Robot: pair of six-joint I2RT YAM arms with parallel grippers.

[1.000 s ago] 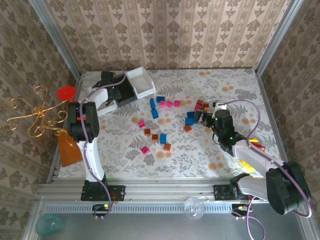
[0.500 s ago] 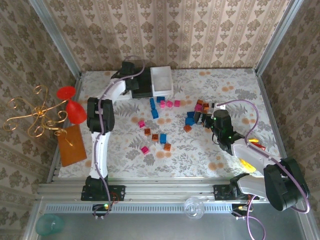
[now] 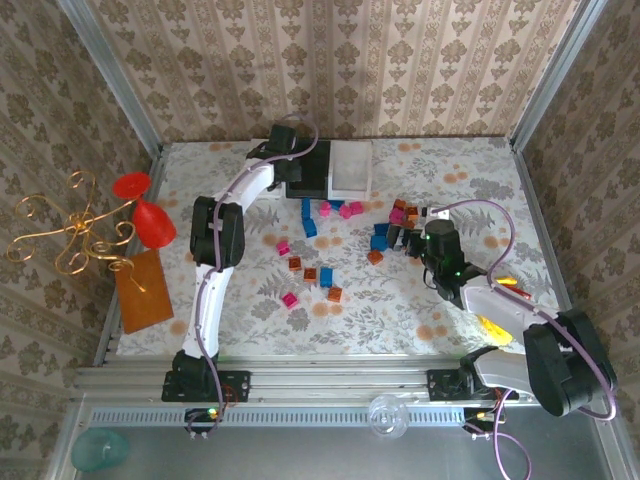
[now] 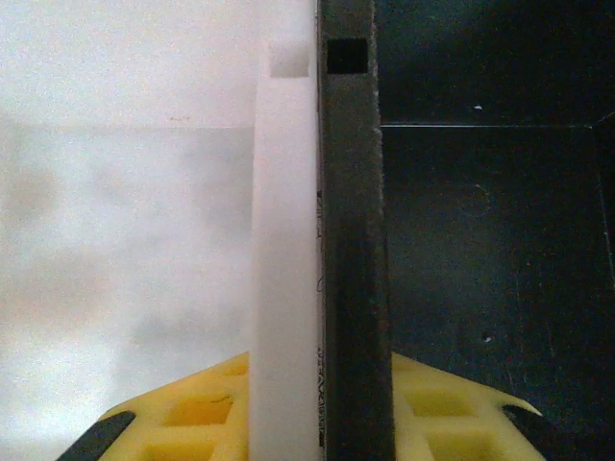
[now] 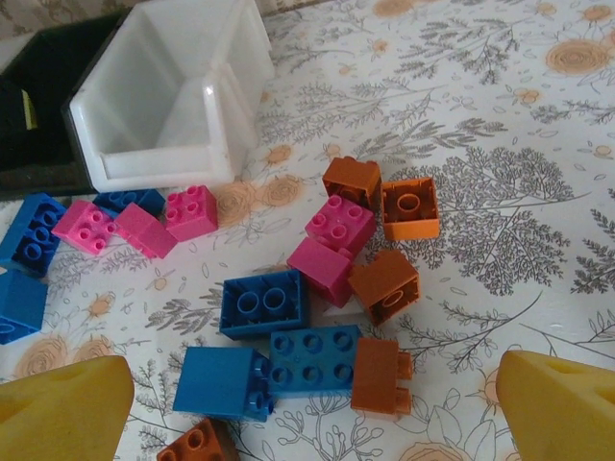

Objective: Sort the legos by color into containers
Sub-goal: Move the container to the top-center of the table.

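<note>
My left gripper [image 4: 322, 427] is shut on the touching walls of the white bin [image 4: 125, 240] and the black bin [image 4: 490, 240], one yellow finger inside each. From above, it [image 3: 297, 160] holds both containers at the table's back, black bin [image 3: 308, 178] left of white bin [image 3: 352, 168]. My right gripper [image 5: 312, 423] stands open just above a cluster of legos: blue bricks [image 5: 264, 303], pink ones [image 5: 322, 269] and orange-brown ones [image 5: 384, 283]. Nothing sits between its fingers. More legos [image 3: 310, 274] lie scattered mid-table.
An orange block [image 3: 140, 290], a red glass [image 3: 150, 222] and a gold wire ornament [image 3: 60, 235] sit beyond the table's left edge. A yellow object [image 3: 492, 327] lies by the right arm. Metal posts and wallpapered walls close in the table.
The left arm has swung right along the back of the table, carrying the black and white bins with it, and its jaws have closed on them. The right arm has barely moved.
</note>
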